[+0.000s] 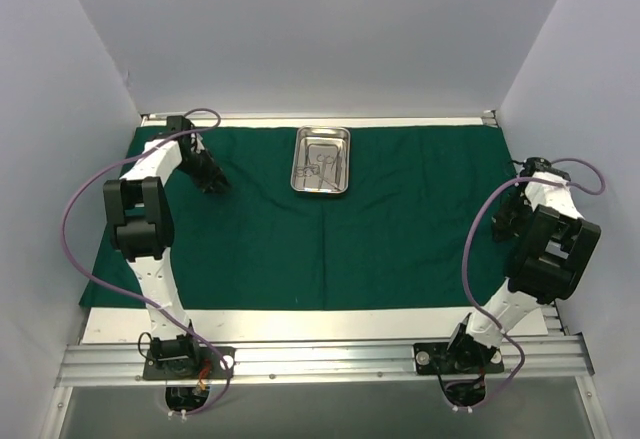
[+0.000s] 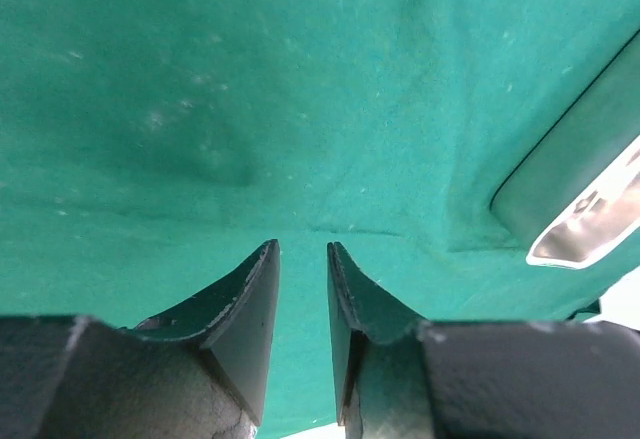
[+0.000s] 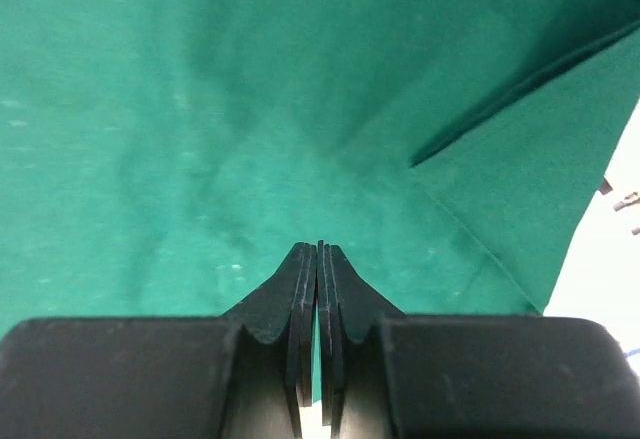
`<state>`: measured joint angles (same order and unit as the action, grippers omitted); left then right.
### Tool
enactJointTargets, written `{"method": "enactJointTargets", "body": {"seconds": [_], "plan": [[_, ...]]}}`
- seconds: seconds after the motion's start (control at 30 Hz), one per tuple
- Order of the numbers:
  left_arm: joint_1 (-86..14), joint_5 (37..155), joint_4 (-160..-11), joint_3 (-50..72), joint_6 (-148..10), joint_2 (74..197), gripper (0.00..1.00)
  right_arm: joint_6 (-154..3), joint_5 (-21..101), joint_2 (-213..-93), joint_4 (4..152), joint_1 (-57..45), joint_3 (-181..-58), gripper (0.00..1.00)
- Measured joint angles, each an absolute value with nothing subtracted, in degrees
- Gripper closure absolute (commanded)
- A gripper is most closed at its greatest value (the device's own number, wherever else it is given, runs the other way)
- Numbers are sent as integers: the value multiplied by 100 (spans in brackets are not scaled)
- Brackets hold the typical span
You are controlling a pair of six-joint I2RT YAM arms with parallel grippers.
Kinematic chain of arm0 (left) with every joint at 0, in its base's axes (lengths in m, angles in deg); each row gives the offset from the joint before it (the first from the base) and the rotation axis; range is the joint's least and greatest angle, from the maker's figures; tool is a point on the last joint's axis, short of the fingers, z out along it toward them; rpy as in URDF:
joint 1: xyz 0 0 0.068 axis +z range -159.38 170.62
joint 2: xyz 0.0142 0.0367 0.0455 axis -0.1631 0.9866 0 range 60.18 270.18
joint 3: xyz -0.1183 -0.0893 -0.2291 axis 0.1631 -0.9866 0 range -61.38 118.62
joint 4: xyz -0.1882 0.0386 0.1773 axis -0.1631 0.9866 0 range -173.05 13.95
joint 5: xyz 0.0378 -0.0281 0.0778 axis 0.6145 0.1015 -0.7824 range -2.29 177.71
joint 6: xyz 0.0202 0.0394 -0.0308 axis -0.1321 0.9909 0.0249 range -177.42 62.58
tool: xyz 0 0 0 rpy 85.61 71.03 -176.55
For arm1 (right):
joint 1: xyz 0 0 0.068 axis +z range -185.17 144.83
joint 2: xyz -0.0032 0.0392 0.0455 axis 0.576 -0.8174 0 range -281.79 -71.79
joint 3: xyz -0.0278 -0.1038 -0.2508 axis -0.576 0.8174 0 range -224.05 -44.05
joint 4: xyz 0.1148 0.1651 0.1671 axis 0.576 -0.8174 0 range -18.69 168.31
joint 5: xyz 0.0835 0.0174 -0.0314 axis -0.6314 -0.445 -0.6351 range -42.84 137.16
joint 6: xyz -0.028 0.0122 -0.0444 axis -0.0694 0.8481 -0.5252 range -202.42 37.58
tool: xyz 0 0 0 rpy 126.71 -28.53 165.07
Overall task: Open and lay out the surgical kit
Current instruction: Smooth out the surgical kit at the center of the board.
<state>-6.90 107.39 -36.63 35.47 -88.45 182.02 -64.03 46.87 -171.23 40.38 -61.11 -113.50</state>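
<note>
Stretching left arm (image 1: 150,164) over green drape (image 1: 400,239), left fingers (image 2: 250,299) slightly parted, empty; folding right arm (image 1: 545,244) low, right fingers (image 3: 300,284) shut above that drape.

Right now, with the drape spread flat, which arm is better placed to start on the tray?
Probably left. The left tool is open and empty, and the tray shows close in its wrist view. The right tool is shut over the drape near its right edge, farther off.

A white table (image 1: 300,324) carries a dark green drape (image 1: 300,249) spread across it.
</note>
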Motion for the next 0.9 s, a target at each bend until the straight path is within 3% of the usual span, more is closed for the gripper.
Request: {"method": "enactJointTargets", "body": {"seconds": [0.6, 0.9], "plan": [[-585, 11045, -3692, 3845, -8845, 18237, 63, -6429, 5366, -17573, 4398, -6438, -10782, 100], [-583, 11039, -3641, 4013, -8843, 18395, 63, -5614, 6990, -17490, 3719, -6664, -10778, 100]]}}
